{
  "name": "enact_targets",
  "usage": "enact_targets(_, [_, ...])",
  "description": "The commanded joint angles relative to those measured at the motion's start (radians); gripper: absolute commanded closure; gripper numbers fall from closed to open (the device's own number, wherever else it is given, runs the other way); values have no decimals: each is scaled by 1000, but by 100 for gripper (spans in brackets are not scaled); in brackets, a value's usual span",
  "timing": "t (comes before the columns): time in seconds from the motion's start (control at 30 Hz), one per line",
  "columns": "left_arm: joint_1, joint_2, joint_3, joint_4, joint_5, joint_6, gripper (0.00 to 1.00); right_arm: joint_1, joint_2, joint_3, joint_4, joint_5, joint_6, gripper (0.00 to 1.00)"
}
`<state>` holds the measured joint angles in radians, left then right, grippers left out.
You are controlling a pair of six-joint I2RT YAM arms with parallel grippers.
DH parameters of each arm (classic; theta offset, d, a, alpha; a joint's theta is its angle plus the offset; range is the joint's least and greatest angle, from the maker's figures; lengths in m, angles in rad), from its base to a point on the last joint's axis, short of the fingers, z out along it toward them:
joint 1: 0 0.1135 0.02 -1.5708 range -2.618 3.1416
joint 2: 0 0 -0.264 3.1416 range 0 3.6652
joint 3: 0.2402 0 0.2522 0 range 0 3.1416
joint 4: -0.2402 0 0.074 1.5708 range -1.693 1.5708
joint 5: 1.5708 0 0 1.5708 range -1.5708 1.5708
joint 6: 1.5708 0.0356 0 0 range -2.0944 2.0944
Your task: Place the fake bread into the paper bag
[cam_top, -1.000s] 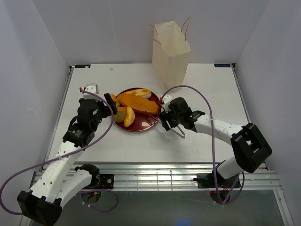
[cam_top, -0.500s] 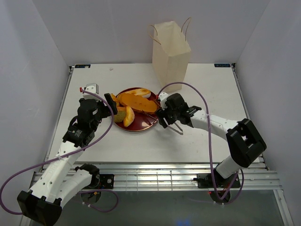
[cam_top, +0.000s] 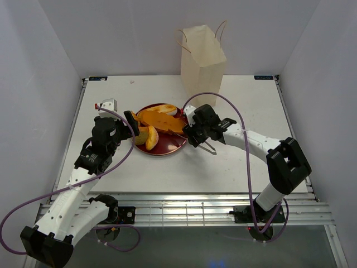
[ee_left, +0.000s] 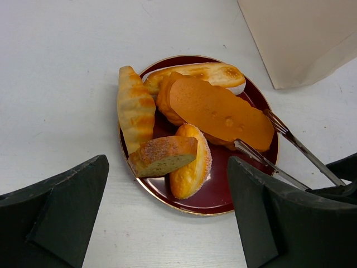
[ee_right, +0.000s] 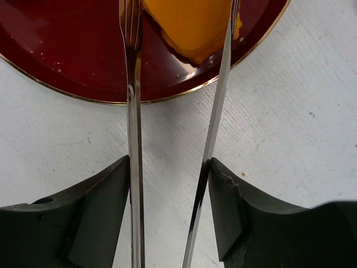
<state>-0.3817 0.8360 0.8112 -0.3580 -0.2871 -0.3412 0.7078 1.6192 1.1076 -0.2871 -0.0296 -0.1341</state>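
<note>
The fake bread (cam_top: 159, 120) lies in several golden pieces on a dark red plate (cam_top: 167, 152). In the left wrist view a long flat piece (ee_left: 220, 114) lies over a roll, with a ridged roll (ee_left: 135, 109), a wedge (ee_left: 163, 156) and a sugared oval (ee_left: 192, 162) beside it. My right gripper (cam_top: 192, 131) is shut on metal tongs (ee_right: 134, 139). The tong arms straddle the end of the long flat piece (ee_right: 192, 28) over the plate rim (ee_right: 67, 61). My left gripper (cam_top: 127, 125) is open and empty at the plate's left edge. The paper bag (cam_top: 202, 61) stands upright behind the plate.
The tongs' looped end (cam_top: 211, 149) sticks out behind my right gripper over the white table. White walls close in the table on three sides. The bag's lower corner (ee_left: 301, 39) shows just past the plate (ee_left: 212, 206).
My right gripper has moved left toward the plate, bringing the tong tips over the long flat bread piece. My left arm has not moved.
</note>
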Motion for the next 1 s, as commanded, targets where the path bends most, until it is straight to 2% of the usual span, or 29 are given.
enact_targets(0.0, [0,-17,3,10,11,5,3,1,7,75,-10,-27,-28,45])
enact_targets(0.33, [0,-17,5,10,9,5,3,-4,-8,118,-81,-27,-35,58])
enact_targets(0.4, [0,-17,5,10,9,5,3,-7,-33,123,-87,-15,-35,64])
enact_targets(0.97, [0,-15,2,10,9,5,3,-7,-203,161,-191,25,-36,67])
